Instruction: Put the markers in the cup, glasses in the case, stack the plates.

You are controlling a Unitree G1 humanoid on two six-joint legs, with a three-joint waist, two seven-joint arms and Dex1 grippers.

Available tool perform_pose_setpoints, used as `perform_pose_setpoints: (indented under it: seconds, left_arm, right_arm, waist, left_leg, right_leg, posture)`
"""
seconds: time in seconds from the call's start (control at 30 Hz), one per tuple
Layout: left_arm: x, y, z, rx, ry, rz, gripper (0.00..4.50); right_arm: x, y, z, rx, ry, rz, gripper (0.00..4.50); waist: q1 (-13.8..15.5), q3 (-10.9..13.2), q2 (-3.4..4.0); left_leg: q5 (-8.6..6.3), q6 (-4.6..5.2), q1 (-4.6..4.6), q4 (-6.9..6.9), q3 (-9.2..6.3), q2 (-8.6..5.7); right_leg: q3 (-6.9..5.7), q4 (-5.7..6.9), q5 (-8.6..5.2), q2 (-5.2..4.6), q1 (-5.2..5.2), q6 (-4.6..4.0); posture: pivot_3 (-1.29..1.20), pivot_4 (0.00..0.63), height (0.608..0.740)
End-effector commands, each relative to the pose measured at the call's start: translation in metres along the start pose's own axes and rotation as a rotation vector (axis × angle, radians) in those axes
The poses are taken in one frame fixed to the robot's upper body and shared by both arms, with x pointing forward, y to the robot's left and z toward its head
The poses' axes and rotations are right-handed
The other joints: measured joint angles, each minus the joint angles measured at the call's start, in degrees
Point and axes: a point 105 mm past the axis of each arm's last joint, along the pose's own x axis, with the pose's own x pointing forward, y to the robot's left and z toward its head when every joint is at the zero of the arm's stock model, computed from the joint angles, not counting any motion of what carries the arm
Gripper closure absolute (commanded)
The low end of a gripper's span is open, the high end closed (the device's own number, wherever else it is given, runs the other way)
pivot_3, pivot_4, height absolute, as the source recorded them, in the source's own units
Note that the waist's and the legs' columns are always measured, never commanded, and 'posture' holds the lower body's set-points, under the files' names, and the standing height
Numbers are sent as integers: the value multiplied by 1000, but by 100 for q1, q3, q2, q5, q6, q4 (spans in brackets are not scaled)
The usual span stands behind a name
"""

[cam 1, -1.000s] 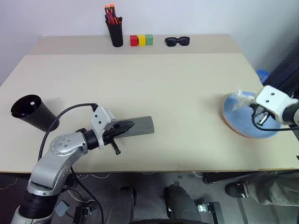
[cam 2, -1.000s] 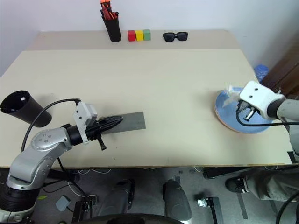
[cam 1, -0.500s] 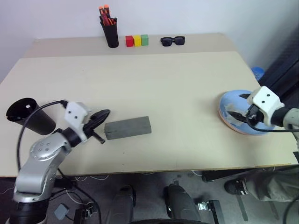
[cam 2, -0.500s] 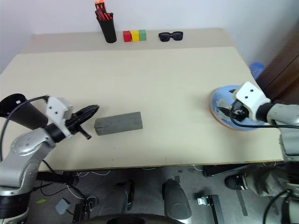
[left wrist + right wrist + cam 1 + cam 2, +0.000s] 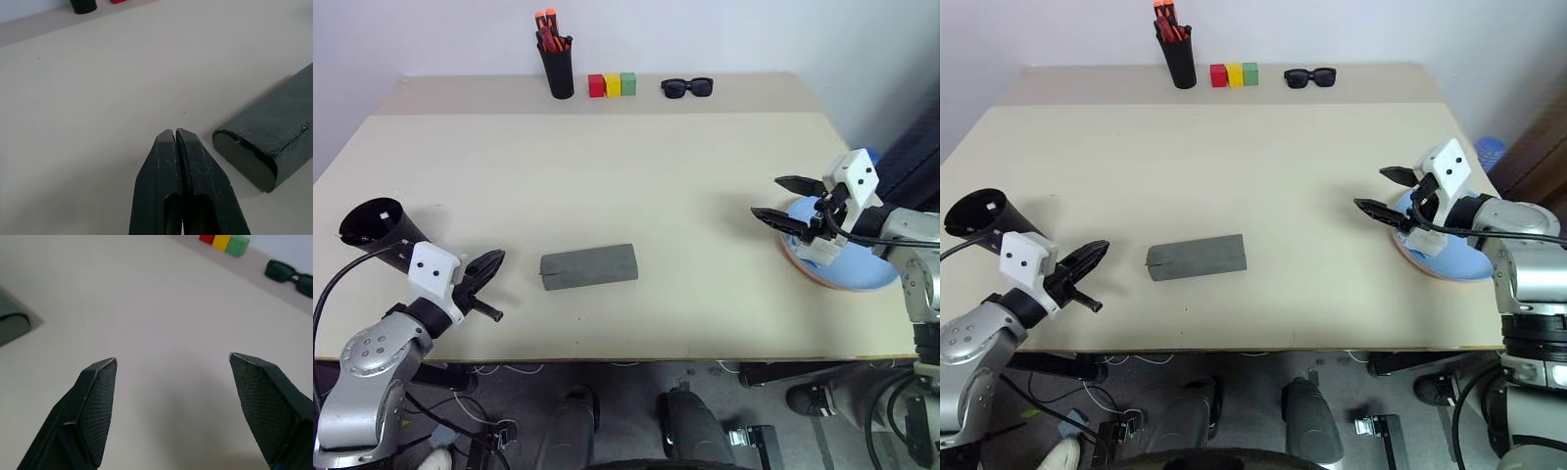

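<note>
The grey case (image 5: 588, 265) lies closed near the table's front, its rounded end in the left wrist view (image 5: 266, 149). My left gripper (image 5: 494, 262) is shut and empty between the case and the black cup (image 5: 382, 235), which leans at the left edge. A pale spot shows in the cup's mouth; I cannot tell what it is. At the right edge, the light blue plate (image 5: 854, 272) rests on the pink plate (image 5: 800, 266). My right gripper (image 5: 765, 196) hangs open and empty over their inner rim, pointing toward the table's middle. The markers and the glasses are at the back edge.
Along the back edge stand a black pen holder (image 5: 557, 70) with red and orange markers, three coloured blocks (image 5: 612, 84) and black sunglasses (image 5: 686, 87). Bare tabletop (image 5: 666, 186) stretches between the case and the plates.
My left gripper drew back off the case toward the cup, still shut. My right gripper opened, let go of a crumpled whitish thing and lifted, swinging toward the table's middle.
</note>
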Motion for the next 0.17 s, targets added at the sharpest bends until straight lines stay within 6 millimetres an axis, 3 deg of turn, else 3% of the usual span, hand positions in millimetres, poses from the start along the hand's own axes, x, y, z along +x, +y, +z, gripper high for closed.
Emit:
perform_pose_setpoints:
  seconds: [0.03, 0.17]
  left_arm:
    - [-4, -2, 11, 30, -42, 11, 4500]
    - [-9, -1, 8, 19, -37, 25, 4500]
  right_arm:
    - [-2, 1, 4, -20, -14, 16, 781]
    - [4, 5, -2, -24, -1, 36, 781]
  waist:
    - [-7, 0, 0]
    - [-11, 0, 0]
  left_leg:
    - [0, 0, 0, -1, 0, 0]
    - [0, 0, 2, -1, 0, 1]
  right_leg:
    - [0, 0, 0, 0, 0, 0]
    - [0, 1, 0, 1, -1, 0]
  posture:
    - [0, 150, 740]
    - [0, 150, 740]
